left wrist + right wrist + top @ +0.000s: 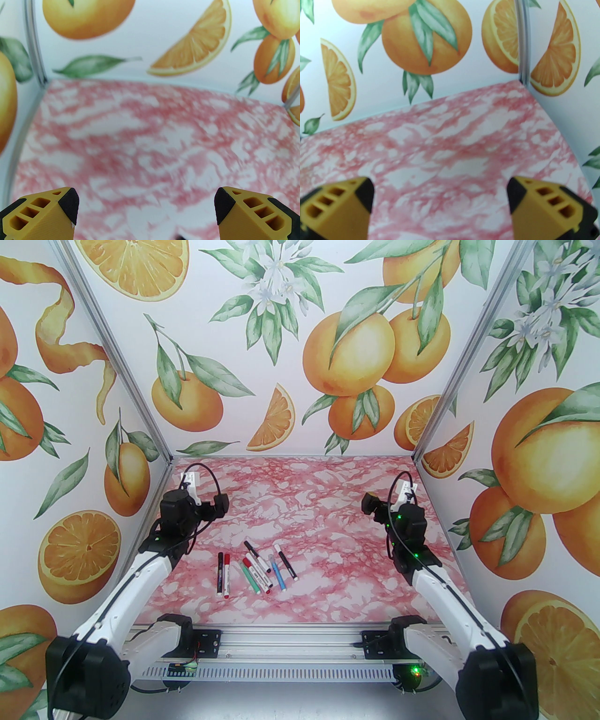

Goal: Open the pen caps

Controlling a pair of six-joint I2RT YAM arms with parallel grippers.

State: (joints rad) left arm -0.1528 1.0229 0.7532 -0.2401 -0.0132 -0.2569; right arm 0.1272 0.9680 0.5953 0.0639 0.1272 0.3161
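Hovering either side of the pens (pixel 255 570), I am holding my left tool (pixel 146 206) and right tool (pixel 440 194) released and empty; the pens are lying on the bench (pixel 328 502), pen caps (pixel 226 560) seemingly all seated, so every uncapping is remaining.

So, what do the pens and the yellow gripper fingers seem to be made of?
Pens: likely smooth plastic; slim uniform barrels, printed or coloured. Fingers: yellow matte plastic, perhaps 3D-printed, judging by fine ridges and hollow cells; black tips look grainy, maybe rubber.
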